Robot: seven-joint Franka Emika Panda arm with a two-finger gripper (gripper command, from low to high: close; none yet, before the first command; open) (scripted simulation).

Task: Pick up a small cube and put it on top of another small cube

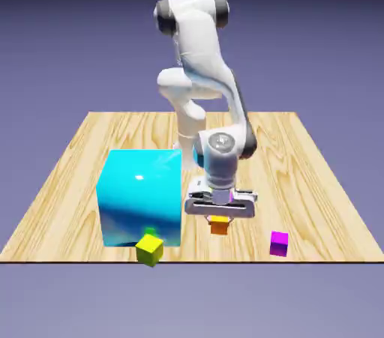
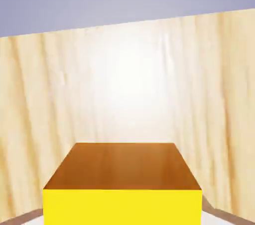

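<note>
Exterior view — orange cube between fingertips of tool, clamped on it.

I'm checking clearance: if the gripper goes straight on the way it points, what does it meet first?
Likely the table: the gripper points down at it, the orange cube between its fingertips. How much gap remains is unclear.
</note>
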